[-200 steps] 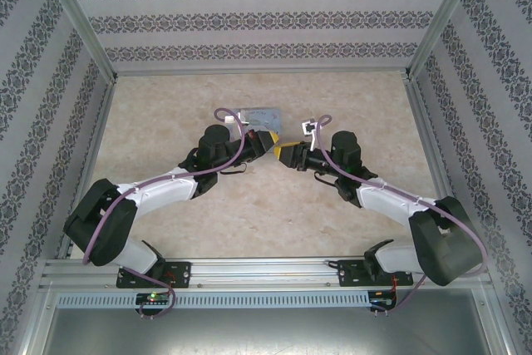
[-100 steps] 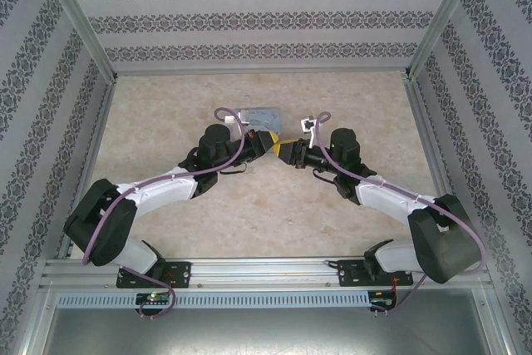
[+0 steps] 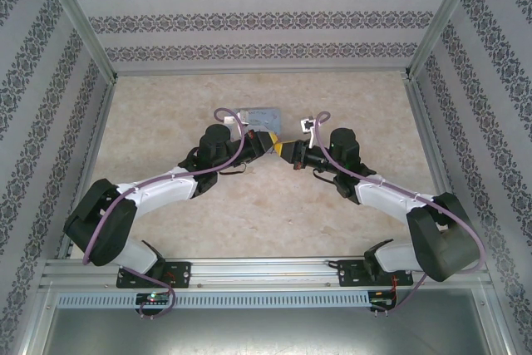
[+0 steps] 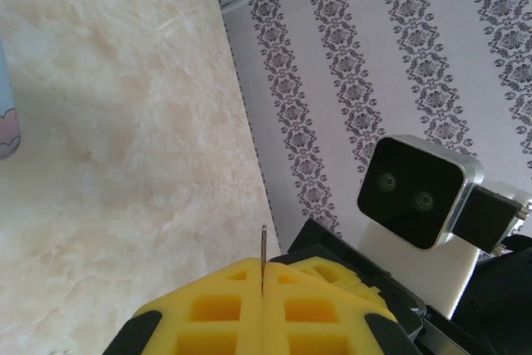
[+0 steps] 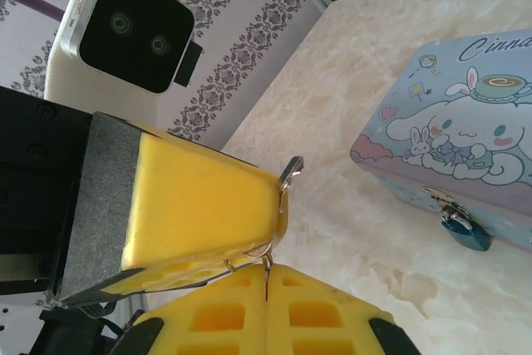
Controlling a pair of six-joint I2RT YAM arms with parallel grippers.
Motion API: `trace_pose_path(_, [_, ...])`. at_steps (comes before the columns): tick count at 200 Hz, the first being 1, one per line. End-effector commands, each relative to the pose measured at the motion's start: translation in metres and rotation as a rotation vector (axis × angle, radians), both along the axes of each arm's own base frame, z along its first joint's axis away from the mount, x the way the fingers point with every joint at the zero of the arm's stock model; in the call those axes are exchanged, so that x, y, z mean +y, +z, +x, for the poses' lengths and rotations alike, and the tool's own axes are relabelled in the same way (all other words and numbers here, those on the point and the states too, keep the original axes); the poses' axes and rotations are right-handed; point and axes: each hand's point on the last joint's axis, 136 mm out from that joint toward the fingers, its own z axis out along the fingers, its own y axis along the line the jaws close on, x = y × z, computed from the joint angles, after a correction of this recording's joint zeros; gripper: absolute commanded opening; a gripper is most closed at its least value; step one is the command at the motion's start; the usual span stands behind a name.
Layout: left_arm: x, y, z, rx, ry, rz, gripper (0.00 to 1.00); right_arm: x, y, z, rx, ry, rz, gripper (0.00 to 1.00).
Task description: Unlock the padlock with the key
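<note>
Two grippers meet tip to tip over the marbled table [image 3: 166,122]; the left gripper [image 4: 263,282] is clenched on the key [image 4: 263,255], whose thin blade protrudes past the yellow pads. The right gripper [image 5: 266,282] is clenched on a thin wire ring [image 5: 266,265] beneath the left pad; to its right, the padlock [image 5: 461,232] hangs on the front of the cartoon tin [image 5: 449,143], apart from both grippers.

Tin [image 5: 465,147] cropped; key [image 4: 263,262] mostly hidden.
</note>
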Motion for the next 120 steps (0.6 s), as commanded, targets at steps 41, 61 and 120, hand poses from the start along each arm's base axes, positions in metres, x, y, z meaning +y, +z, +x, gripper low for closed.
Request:
trace_pose_path(41, [-0.016, 0.021, -0.004, -0.038, -0.057, -0.016, 0.18, 0.002, 0.007, 0.007, 0.013, -0.031, 0.042, 0.00])
trace_pose_path(61, [-0.013, 0.026, 0.000, -0.050, -0.037, -0.013, 0.45, -0.001, 0.002, 0.010, 0.052, -0.068, 0.054, 0.00])
trace_pose_path(120, [0.015, 0.037, 0.001, -0.076, 0.057, 0.007, 0.77, -0.019, -0.006, 0.028, 0.227, -0.256, 0.149, 0.00])
